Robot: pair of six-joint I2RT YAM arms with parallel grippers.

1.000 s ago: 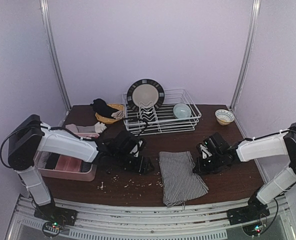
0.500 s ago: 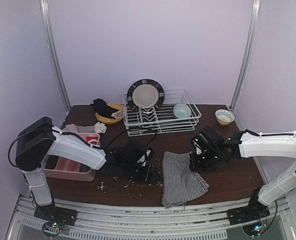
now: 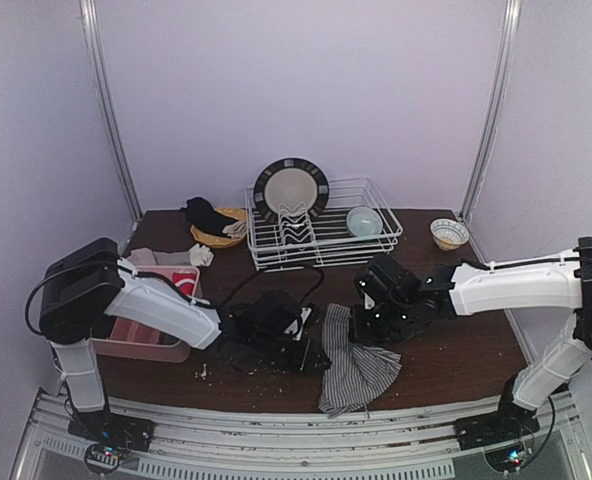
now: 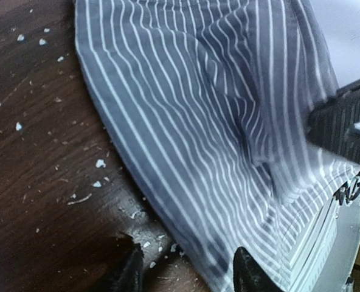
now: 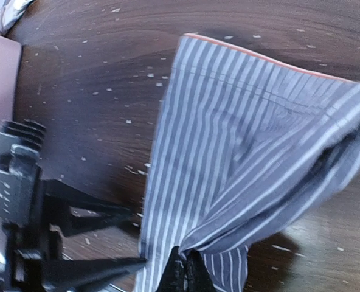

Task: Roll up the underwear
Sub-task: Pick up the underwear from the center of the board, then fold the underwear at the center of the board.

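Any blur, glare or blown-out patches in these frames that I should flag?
Top external: even, soft light, nothing blown out. Left wrist: underwear stripes sharp, left gripper dark and out of focus, upper right corner washed out. Right wrist: pale sheen on the table at the lower right, right gripper blurred at the bottom edge.

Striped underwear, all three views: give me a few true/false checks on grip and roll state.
1. The right gripper is pinched shut on the striped underwear. True.
2. The left gripper is clamped shut on the fabric. False: its fingers stand apart, at the cloth's left edge.
3. The underwear is fully rolled into a tight bundle. False: one end is lifted and folded over, and the rest lies spread flat.
4. A plate stands upright in the dish rack. True.
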